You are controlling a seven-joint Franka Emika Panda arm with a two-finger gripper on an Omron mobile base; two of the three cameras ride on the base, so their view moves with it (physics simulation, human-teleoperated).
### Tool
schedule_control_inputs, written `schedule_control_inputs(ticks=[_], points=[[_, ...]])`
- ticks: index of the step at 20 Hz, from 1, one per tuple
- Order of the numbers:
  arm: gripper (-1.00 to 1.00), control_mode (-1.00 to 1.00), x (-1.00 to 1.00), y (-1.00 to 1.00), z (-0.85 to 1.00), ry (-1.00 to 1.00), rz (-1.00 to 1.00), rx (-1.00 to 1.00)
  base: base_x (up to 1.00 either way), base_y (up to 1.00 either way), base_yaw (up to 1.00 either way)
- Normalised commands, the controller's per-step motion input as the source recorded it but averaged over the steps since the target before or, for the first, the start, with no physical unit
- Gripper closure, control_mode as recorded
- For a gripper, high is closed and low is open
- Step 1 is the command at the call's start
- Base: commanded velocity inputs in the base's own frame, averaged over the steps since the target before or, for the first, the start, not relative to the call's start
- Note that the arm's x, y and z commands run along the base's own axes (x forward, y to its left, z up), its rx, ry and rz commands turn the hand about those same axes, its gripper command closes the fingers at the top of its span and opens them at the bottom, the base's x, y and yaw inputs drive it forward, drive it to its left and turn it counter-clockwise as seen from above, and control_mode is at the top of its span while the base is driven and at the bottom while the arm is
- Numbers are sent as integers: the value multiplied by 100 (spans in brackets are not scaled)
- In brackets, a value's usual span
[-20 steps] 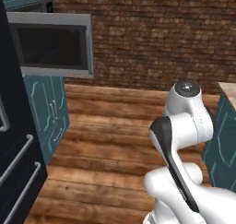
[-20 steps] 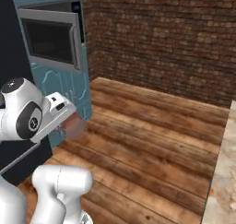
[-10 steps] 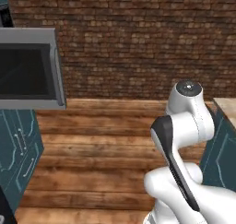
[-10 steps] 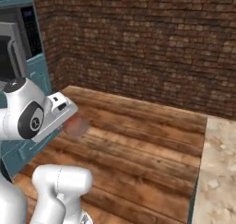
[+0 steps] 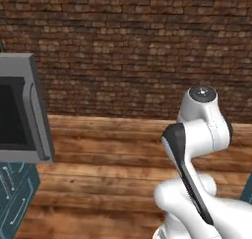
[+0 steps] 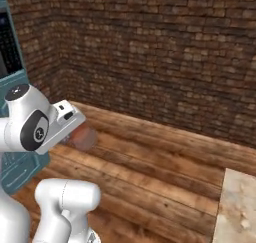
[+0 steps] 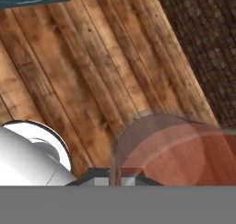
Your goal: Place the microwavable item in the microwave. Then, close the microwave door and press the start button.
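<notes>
In the left base view, the microwave door [image 5: 37,117] stands swung open at the far left, its grey frame and vertical bar handle turned toward the camera, above a teal cabinet [image 5: 15,198]. To its right run a plank floor [image 5: 108,174] and a brick wall [image 5: 128,46], with the white arm rising at lower right.

The right base view adds what that one hides: the black keypad strip of the microwave [image 6: 9,42] at the upper left edge, and the microwavable item [image 6: 84,137], a see-through reddish bowl, at the tip of the white hand, above the floor. A pale stone counter [image 6: 237,207] shows at lower right.

The hand view looks down on the planks; the pincer [image 7: 117,177] is closed on the bowl, which bulges large and reddish to the right of the fingertips.
</notes>
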Motion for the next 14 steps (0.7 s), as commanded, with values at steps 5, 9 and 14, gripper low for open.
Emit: schedule_control_inputs(ticks=[5, 9, 14], points=[[100, 100, 0, 0, 0, 0, 0, 0, 100, 0, 49], [100, 100, 0, 0, 0, 0, 0, 0, 100, -1, 69], [100, 100, 0, 0, 0, 0, 0, 0, 100, -8, 75]])
